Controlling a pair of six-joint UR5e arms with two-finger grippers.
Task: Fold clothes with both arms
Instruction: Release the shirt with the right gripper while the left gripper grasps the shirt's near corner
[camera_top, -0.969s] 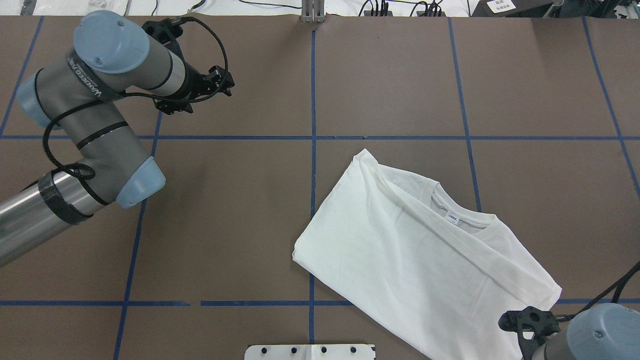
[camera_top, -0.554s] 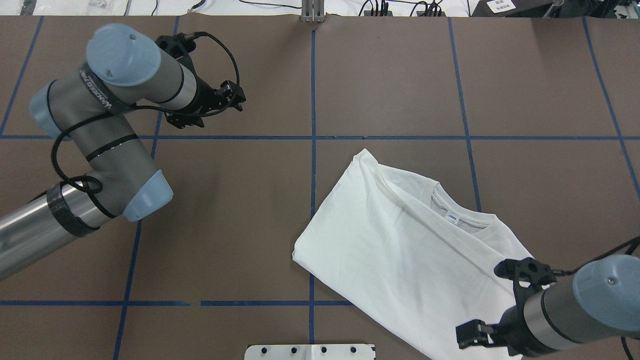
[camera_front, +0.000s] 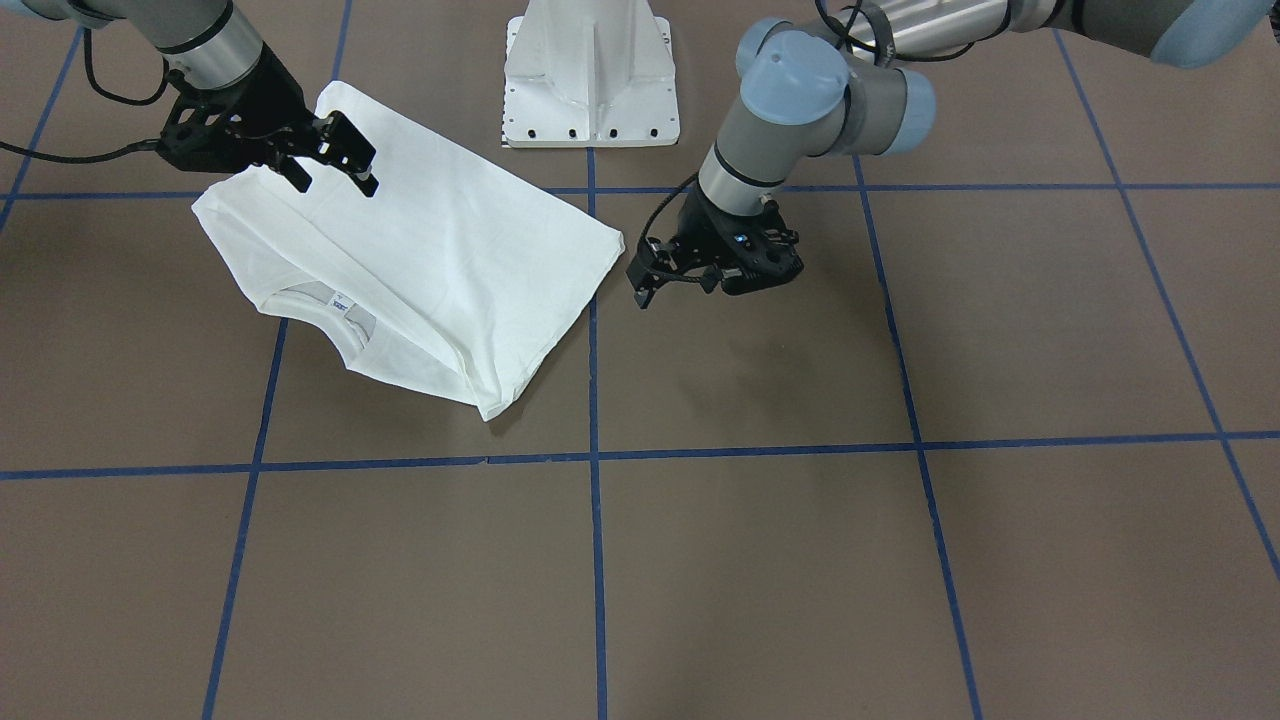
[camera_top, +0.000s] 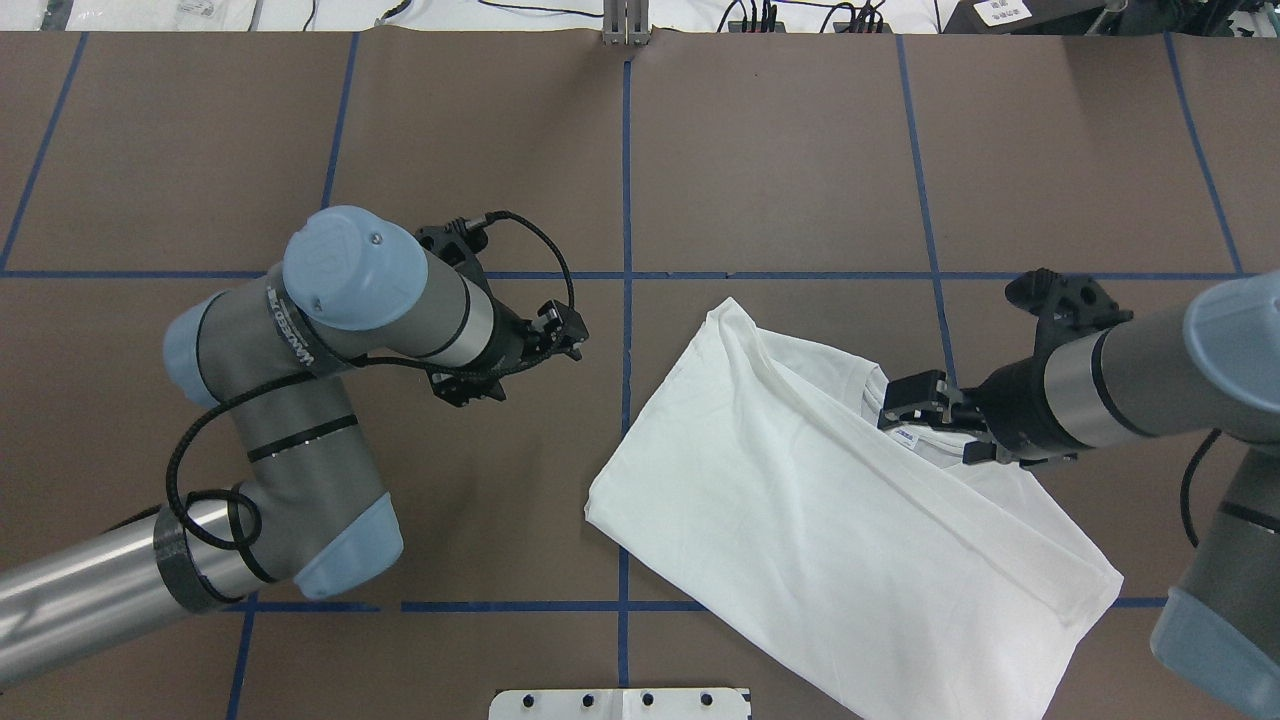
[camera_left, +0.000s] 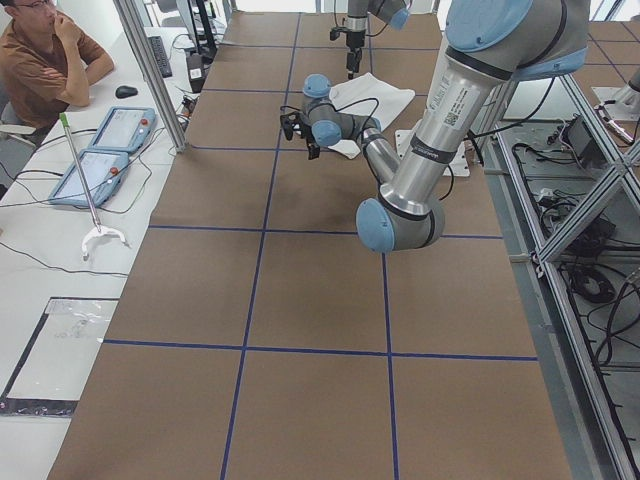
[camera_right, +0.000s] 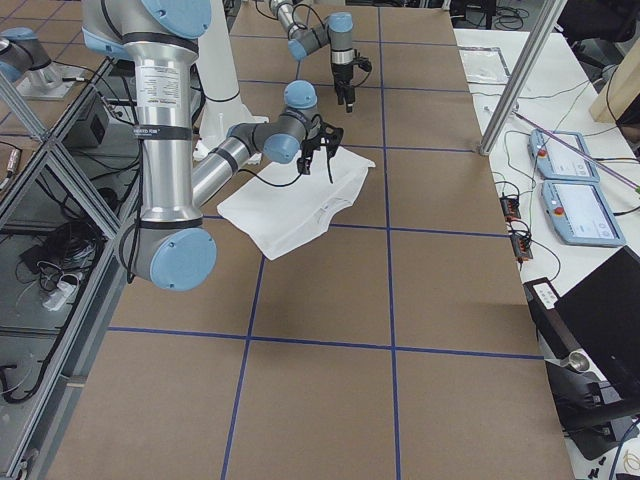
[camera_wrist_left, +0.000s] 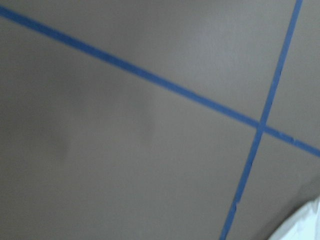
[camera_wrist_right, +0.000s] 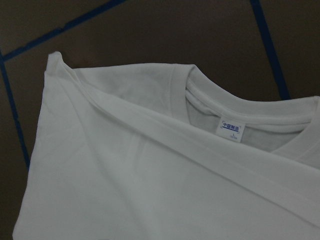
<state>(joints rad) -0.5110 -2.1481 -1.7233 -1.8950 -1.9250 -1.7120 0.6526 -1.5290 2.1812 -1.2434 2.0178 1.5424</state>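
The white shirt (camera_top: 800, 500) lies folded and slanted on the brown table, right of centre, with its ribbed collar and small blue-white tag (camera_wrist_right: 231, 127) facing up. No black text shows. My right gripper (camera_top: 930, 425) hovers open just above the collar area, holding nothing; the front view shows it (camera_front: 330, 175) over the shirt (camera_front: 450, 250). My left gripper (camera_top: 545, 350) is open and empty over bare table, a short way left of the shirt's edge, also seen from the front (camera_front: 675, 285). Only a shirt corner (camera_wrist_left: 305, 225) shows in the left wrist view.
The white pedestal base (camera_front: 590, 80) stands at the robot's side of the table. Blue tape lines (camera_top: 626, 200) grid the brown surface. A seated person (camera_left: 40, 60) and two tablets (camera_left: 105, 150) are at a side desk beyond the table.
The left arm swung from the far left corner toward the shirt's left edge. The right arm came up from the near right corner across the shirt to the collar.
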